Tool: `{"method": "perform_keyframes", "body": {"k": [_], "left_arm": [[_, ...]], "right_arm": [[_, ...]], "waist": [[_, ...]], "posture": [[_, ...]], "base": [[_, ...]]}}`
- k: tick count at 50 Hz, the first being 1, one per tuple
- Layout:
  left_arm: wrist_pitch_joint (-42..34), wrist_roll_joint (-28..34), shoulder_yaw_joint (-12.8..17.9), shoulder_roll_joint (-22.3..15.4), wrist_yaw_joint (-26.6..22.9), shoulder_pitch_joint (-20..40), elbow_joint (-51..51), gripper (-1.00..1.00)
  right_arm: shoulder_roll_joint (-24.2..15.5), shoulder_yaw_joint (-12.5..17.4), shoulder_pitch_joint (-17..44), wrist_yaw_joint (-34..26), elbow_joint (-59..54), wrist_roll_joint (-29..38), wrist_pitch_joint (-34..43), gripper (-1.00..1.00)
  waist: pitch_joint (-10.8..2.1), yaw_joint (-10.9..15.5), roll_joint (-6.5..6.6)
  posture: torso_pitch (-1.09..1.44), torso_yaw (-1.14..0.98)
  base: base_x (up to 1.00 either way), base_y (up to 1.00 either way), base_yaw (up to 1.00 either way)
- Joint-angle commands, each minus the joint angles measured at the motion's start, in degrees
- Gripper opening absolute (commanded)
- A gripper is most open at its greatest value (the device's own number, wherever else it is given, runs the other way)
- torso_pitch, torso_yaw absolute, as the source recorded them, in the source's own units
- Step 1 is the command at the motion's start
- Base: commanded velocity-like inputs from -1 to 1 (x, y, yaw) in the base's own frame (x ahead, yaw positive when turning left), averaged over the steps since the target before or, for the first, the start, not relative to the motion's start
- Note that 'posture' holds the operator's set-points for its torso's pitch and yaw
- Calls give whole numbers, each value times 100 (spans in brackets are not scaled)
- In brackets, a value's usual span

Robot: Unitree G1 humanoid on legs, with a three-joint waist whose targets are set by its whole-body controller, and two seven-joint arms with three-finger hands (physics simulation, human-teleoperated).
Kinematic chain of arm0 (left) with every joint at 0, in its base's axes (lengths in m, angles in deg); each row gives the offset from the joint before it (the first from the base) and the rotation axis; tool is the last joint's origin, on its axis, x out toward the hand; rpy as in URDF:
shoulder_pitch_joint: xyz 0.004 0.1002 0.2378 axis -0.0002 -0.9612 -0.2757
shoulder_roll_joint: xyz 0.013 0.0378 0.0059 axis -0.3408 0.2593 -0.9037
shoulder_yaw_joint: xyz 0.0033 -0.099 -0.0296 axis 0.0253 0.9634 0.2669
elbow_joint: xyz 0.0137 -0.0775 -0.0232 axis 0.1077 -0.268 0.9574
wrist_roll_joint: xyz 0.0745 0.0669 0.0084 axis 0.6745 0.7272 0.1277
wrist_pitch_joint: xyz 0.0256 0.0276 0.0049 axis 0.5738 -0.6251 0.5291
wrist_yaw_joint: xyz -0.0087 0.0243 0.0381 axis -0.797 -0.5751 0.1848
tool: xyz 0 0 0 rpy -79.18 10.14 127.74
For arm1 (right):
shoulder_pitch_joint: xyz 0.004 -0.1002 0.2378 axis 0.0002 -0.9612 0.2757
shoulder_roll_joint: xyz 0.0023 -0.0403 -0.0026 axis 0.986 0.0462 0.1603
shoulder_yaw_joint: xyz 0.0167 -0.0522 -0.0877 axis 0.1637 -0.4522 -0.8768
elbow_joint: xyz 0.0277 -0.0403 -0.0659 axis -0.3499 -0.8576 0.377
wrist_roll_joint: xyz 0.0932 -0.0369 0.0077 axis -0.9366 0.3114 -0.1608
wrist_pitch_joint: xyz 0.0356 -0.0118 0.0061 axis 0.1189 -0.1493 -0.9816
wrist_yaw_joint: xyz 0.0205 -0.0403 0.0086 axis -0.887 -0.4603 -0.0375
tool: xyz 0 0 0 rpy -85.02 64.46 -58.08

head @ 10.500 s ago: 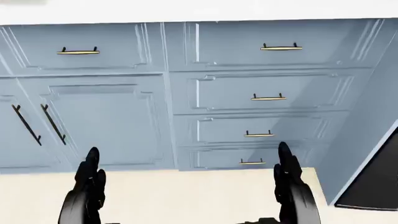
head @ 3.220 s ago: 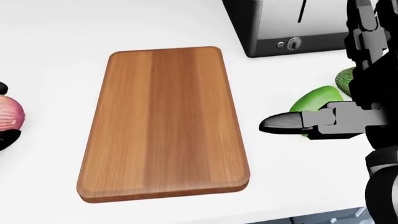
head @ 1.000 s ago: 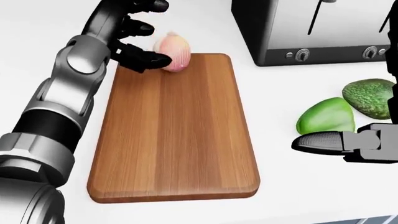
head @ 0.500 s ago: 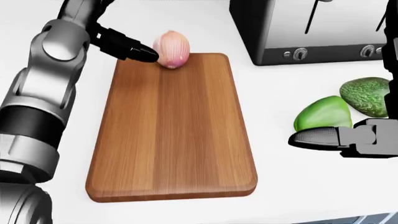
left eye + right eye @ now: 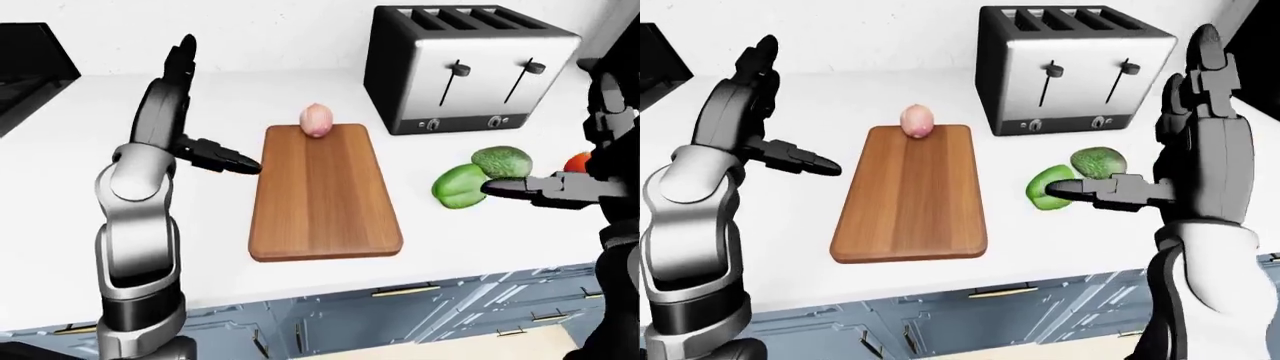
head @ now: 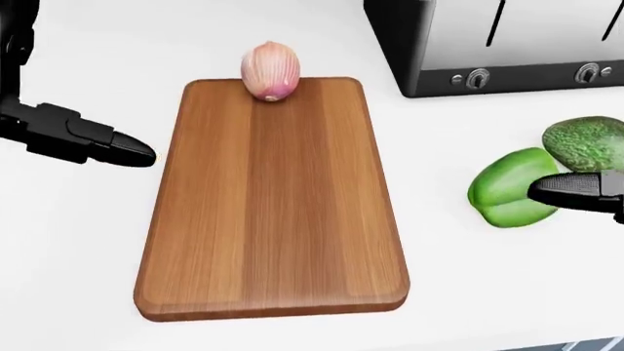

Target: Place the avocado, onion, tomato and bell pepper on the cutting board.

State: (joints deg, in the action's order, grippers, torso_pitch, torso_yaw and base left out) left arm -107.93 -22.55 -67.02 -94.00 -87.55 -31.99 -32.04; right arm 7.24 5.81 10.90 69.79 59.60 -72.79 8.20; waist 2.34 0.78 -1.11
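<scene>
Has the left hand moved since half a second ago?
Yes. In the head view the left hand has drawn back leftward, away from the onion, past the cutting board's left edge.

Worktop (image 5: 60,150): white.
Centre: cutting board (image 6: 273,212).
1 o'clock: toaster (image 5: 465,71).
3 o'clock: bell pepper (image 6: 507,196), avocado (image 6: 585,142), tomato (image 5: 577,162).

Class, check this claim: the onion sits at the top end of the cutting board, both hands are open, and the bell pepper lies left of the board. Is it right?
Not quite. The bell pepper lies right of the cutting board, beside the avocado, as the head view shows. The onion does sit at the board's top end, and the left hand and right hand are open.
</scene>
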Motion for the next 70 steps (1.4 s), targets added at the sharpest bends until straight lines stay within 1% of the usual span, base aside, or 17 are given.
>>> {"method": "perform_keyframes", "body": {"k": [1, 3, 6, 7, 12, 16, 20, 24, 28, 33, 37, 48, 49, 50, 54, 64, 70], "left_arm": [[67, -10, 83, -75, 92, 129, 296, 100], [47, -5, 81, -98, 77, 39, 379, 100], [-61, -34, 153, -98, 112, -77, 581, 100], [-78, -45, 151, -101, 107, -113, 630, 100], [-204, -80, 168, -117, 99, -215, 820, 100], [-218, -73, 155, -118, 84, -227, 843, 100], [-179, -66, 122, -44, 94, -333, 862, 100], [-183, -56, 126, -34, 76, -365, 882, 100], [-150, -34, 103, -5, 67, -417, 901, 100], [-98, -29, 96, 48, 78, -474, 892, 100], [-44, -23, 89, 58, 72, -515, 858, 100], [-50, 4, 126, 58, 38, -620, 937, 100], [-43, 14, 122, 52, 29, -630, 946, 100], [-55, 18, 130, 50, 23, -633, 952, 100], [-54, 44, 130, 45, 30, -623, 923, 100], [-69, 131, 104, 33, 42, -518, 799, 100], [-98, 163, 116, 21, 1, -548, 853, 100]], "right_arm": [[-263, 231, 133, -47, 109, -24, -16, 100], [-371, 424, 169, -13, 3, -95, 79, 100], [-621, 572, 167, -83, -109, -182, 78, 100], [-667, 541, 157, -110, -88, -204, 94, 100], [-945, -24, 267, -554, -15, 106, 336, 100], [-1125, -222, 352, -1082, -59, 558, 466, 100], [-1152, -506, 384, -1572, -189, 1162, 330, 100], [-1097, -642, 571, -2058, -257, 1651, 352, 100], [-1112, -788, 593, -2570, -436, 2193, 94, 100], [-802, -935, 524, -3046, -621, 2808, -367, 100], [-539, -1029, 479, -3220, -782, 3193, -736, 100], [-99, -1051, 368, -3335, -944, 3559, -1121, 100], [-46, -1061, 339, -3301, -963, 3543, -1145, 97], [-26, -1069, 322, -3286, -968, 3546, -1155, 84], [58, -1075, 303, -3203, -985, 3480, -1151, 65], [256, -1097, 95, -2769, -1083, 3129, -1237, 51], [346, -1143, -38, -2592, -1148, 3016, -1323, 51]], "waist": [[-133, -10, 1], [-125, -6, -7], [-120, -9, -21], [-122, -11, -25], [-122, -26, -17], [-124, -29, -13], [-117, -21, -17], [-133, -29, -7], [-128, -31, 7], [-136, -44, 23], [-154, -52, 44], [-175, -64, 83], [-174, -64, 86], [-174, -64, 88], [-179, -66, 89], [-184, -61, 87], [-189, -62, 86]], "posture": [[0, 0], [0, 0], [0, 0], [0, 0], [0, 0], [0, 0], [0, 0], [0, 0], [0, 0], [0, 0], [0, 0], [0, 0], [0, 0], [0, 0], [0, 0], [0, 0], [0, 0]], "base": [[0, 0, 0], [0, 0, 0], [0, 0, 0], [0, 0, 0], [0, 0, 0], [0, 0, 0], [0, 0, 0], [0, 0, 0], [0, 0, 0], [0, 0, 0], [0, 0, 0], [0, 0, 0], [0, 0, 0], [0, 0, 0], [0, 0, 0], [0, 0, 0], [0, 0, 0]]}}
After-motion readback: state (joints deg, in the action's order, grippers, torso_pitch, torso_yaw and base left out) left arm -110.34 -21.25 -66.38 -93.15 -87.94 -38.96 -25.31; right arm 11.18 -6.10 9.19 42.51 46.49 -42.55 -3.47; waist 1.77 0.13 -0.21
